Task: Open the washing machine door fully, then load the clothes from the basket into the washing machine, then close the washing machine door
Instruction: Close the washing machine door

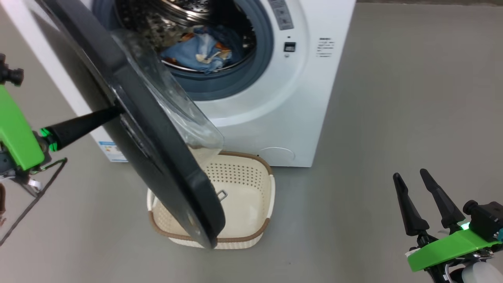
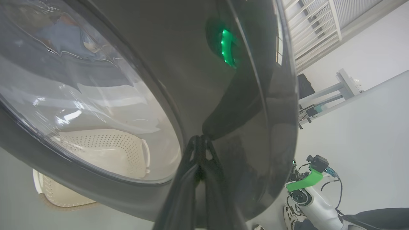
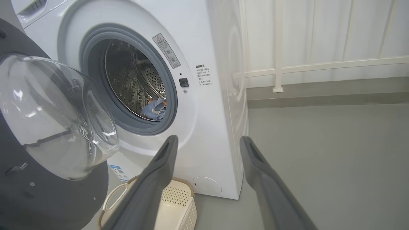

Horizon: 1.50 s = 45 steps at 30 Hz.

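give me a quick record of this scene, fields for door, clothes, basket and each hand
door: partly open, hanging over the basket
clothes: inside the machine
basket: on the floor before the machine, no clothes in the part that shows
left hand: shut, tips against the door's outer face
right hand: open, holding nothing, off to the right of the machine

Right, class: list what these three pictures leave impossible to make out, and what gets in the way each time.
Head view: the washing machine door covers the left part of the basket; leftovers there cannot be ruled out.
Head view: the door's edge hides the fingertips of the left gripper.
Head and right wrist views: the clothes lie bunched in the drum; their number is unclear.
The printed notice on the washing machine is too small to read.
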Available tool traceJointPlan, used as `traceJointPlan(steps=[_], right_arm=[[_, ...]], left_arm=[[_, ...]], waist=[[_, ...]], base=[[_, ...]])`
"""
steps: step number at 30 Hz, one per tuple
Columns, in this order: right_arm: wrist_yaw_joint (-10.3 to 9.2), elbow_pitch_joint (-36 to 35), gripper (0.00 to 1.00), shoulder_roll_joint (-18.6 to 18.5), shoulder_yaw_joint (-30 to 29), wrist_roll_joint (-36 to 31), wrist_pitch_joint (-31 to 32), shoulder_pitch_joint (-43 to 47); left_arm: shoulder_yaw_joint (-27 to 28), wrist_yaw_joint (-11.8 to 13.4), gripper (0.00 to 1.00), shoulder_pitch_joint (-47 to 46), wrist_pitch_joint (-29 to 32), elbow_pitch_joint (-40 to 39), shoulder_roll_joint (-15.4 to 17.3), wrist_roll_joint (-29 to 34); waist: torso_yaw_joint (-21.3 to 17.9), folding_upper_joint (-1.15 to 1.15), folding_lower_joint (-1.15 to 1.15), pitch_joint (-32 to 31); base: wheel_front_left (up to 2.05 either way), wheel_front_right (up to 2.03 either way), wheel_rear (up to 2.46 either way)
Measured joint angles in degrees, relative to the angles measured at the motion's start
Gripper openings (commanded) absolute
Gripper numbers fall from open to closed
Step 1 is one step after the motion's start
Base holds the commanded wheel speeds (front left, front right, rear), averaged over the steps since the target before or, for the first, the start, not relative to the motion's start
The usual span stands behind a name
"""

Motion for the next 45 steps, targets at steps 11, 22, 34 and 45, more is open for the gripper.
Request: traceJointPlan(steps=[11,22,34,45], right_arm=[[0.0,-0.2,1.0,0.3,-0.9,-0.1,0.0,0.0],[0.0,-0.4,1.0,0.6,-1.5,-0.1,0.0,0.1],[0.0,-0.4,1.0,0.7,-1.7,-0.2,0.0,0.8],[0.0,-0.3,1.0,0.5,-1.7,-0.2,0.0,1.8]], left_arm=[[-0.3,0.0,0.0,-0.1,-6.2,1.9,0.5,2.3],[-1.0,0.0,0.0,-0.1,-9.7,2.8,1.2,2.7],[-2.2,0.0,0.0,0.5,-11.4,2.4,1.5,1.3],[-2.1,0.0,0.38,10.0,-16.1,-0.8,3.7,1.0]], waist=[[-7.5,0.0,0.0,0.5],[-10.9,0.0,0.0,1.1],[-8.7,0.0,0.0,0.4],[-5.7,0.0,0.0,-1.7]], base=[[0.0,0.0,0.0],[0.0,0.0,0.0],[0.0,0.0,0.0],[0.0,0.0,0.0]])
